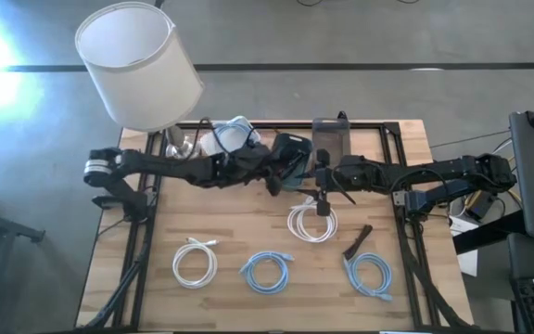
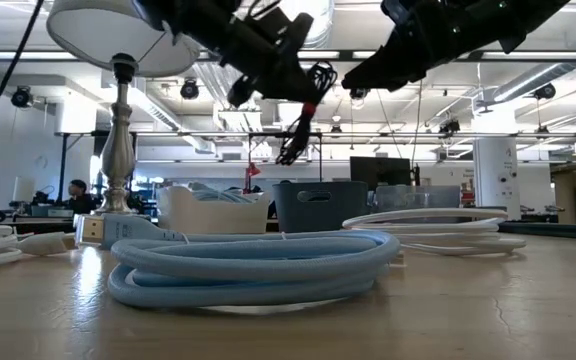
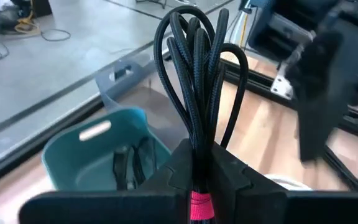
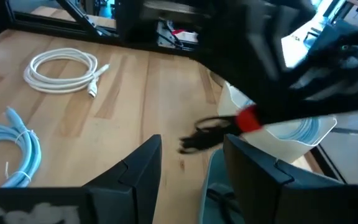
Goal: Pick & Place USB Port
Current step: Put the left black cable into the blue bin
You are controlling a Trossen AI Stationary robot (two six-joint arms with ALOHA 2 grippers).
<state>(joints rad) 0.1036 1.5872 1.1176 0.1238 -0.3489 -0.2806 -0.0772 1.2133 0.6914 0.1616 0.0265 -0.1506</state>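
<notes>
A black braided cable bundle, bound by a red tie, is in my left gripper, which is shut on it above the bins at the table's far middle. In the low view the bundle hangs in the air under that gripper. Below it in the left wrist view sit a teal bin with a dark cable inside and a grey bin. My right gripper is open and touches nothing. It hovers close by, on the right of the left gripper, facing the bundle. My left gripper pinches the black cable bundle between its two fingers just above the red tie, at the bound end. The loops stick out past the fingertips. The bundle is lifted clear of the table and the bins.
A lamp with a white shade stands at the far left. A white bin holding blue cables sits beside the dark bins. On the near half lie two white coils, two blue coils and a small black piece.
</notes>
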